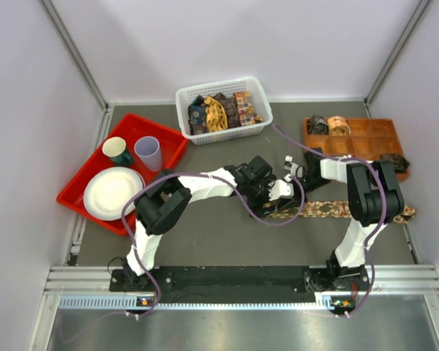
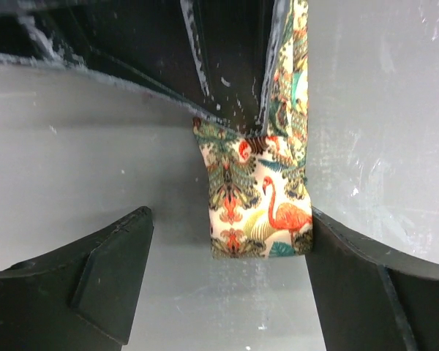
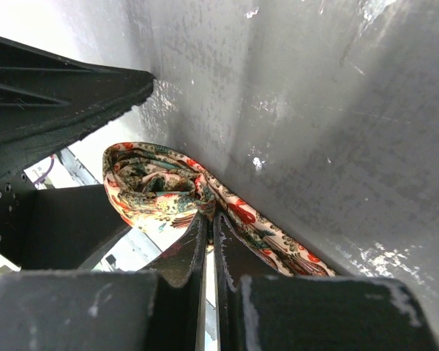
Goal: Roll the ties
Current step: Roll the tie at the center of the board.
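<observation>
Tie (image 3: 154,183) pinched in right end effector (image 3: 209,219), left end effector (image 2: 228,234) spread wide

Overhead view looking down, wrist views close, sharing the tie (image 2: 256,197)

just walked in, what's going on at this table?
Both arms are working mid-table on a flamingo-print tie. The right gripper is shut on its folded end, with a small loop there; the left gripper stands open around that end. The rest lies flat. Rolled ties sit in the wooden tray, more ties in the white basket.
</observation>
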{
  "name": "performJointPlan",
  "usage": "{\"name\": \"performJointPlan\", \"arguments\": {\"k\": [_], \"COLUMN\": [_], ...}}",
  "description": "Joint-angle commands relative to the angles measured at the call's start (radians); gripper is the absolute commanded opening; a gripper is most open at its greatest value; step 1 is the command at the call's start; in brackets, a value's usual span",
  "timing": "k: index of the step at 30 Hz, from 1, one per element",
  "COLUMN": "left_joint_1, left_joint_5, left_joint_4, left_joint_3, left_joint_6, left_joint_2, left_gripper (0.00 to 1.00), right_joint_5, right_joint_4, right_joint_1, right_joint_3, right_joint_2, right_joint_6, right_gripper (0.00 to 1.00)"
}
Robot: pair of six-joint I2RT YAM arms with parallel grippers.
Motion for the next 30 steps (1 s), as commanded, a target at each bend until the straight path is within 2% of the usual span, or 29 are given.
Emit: {"name": "performJointPlan", "arguments": {"k": [1, 3, 4, 8, 14, 17, 18, 19, 22, 25, 30], "left_joint_1": [-0.011, -0.014, -0.014, 0.012, 0.021, 0.032, 0.036, 0.042, 0.07, 0.081, 0.081], "left_joint_5": [0.05, 0.046, 0.024, 0.003, -0.031, -0.043, -0.054, -0.056, -0.042, -0.019, 0.045], "left_joint_4": [-0.014, -0.049, -0.061, -0.102, -0.106, -0.095, -0.09, -0.083, -0.061, -0.029, -0.003], "left_joint_3": [0.017, 0.024, 0.026, -0.049, -0.222, -0.275, -0.284, -0.299, -0.311, -0.319, -0.295], "left_joint_6": [0.001, 0.004, 0.005, 0.03, 0.039, 0.01, 0.001, -0.019, -0.034, -0.031, -0.039], "left_joint_2": [0.056, 0.062, 0.069, 0.024, -0.103, -0.14, -0.154, -0.161, -0.188, -0.212, -0.203], "left_gripper": [0.82, 0.76, 0.67, 0.46, 0.38, 0.4, 0.51, 0.58, 0.66, 0.7, 0.69], "right_joint_5": [0.096, 0.093, 0.092, 0.087, 0.086, 0.082, 0.084, 0.086, 0.101, 0.11, 0.13], "right_joint_4": [0.028, 0.031, 0.034, 0.048, 0.091, 0.097, 0.097, 0.095, 0.077, 0.074, 0.074], "right_joint_1": [0.022, 0.039, 0.043, 0.071, 0.154, 0.191, 0.197, 0.2, 0.2, 0.198, 0.2], "right_joint_3": [0.014, 0.015, 0.016, 0.025, 0.077, 0.097, 0.097, 0.098, 0.095, 0.074, 0.062], "right_joint_2": [0.022, 0.022, 0.022, 0.027, 0.056, 0.071, 0.077, 0.08, 0.083, 0.074, 0.076], "right_joint_6": [-0.017, -0.014, -0.013, 0.012, 0.079, 0.112, 0.115, 0.118, 0.107, 0.104, 0.095], "right_gripper": [0.0, 0.0, 0.0, 0.0, 0.0, 0.0, 0.0, 0.0, 0.0, 0.0, 0.0]}}
